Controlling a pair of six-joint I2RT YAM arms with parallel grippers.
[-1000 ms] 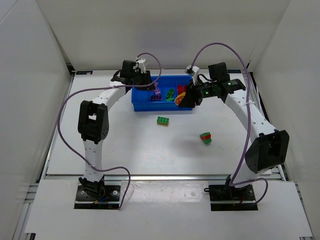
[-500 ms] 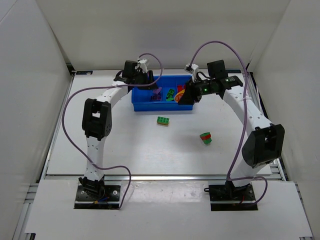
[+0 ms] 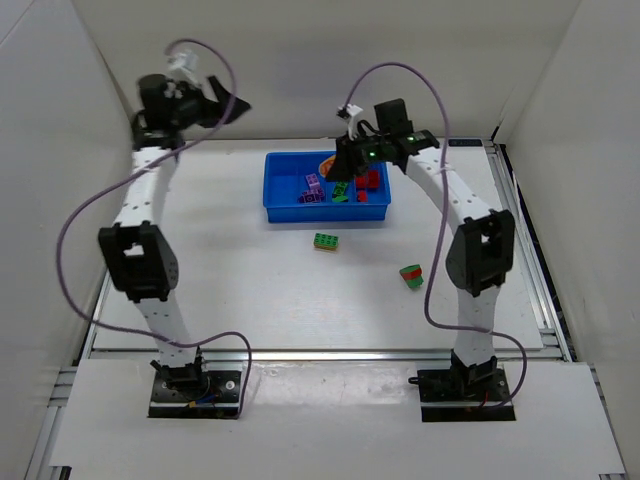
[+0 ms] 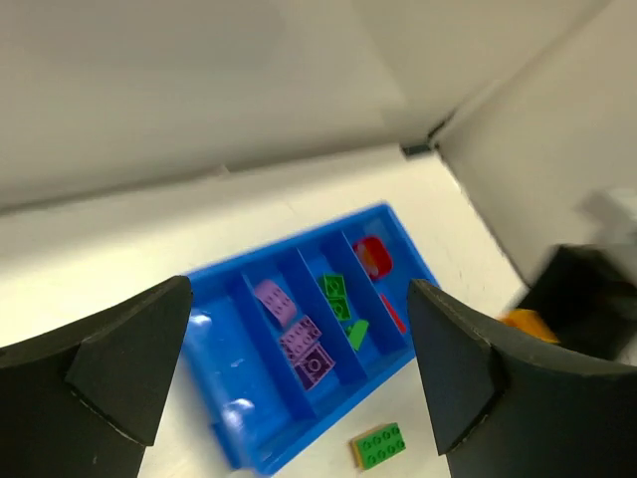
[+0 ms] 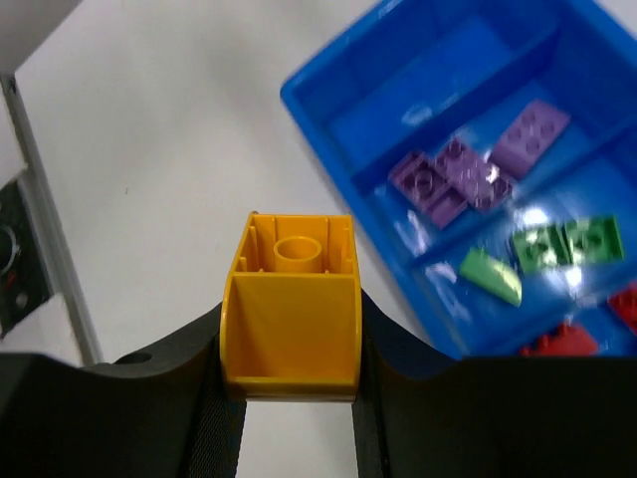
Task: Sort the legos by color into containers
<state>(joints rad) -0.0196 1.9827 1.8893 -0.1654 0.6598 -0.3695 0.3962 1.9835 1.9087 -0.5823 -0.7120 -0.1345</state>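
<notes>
Mostly sorted, I judged: right gripper (image 5: 291, 334) pinched a yellow lego (image 5: 289, 289) near the tray (image 5: 299, 100), left gripper (image 4: 299, 299) spread empty, green lego (image 3: 325, 241) and red-green lego (image 3: 411, 276) waited on the near side of both

Left gripper (image 3: 232, 104) raised from tray (image 3: 275, 205) corner, swung to far left. Right gripper (image 3: 340, 165) shifted left along tray far rim, yellow brick (image 5: 290, 304) carried with it.
</notes>
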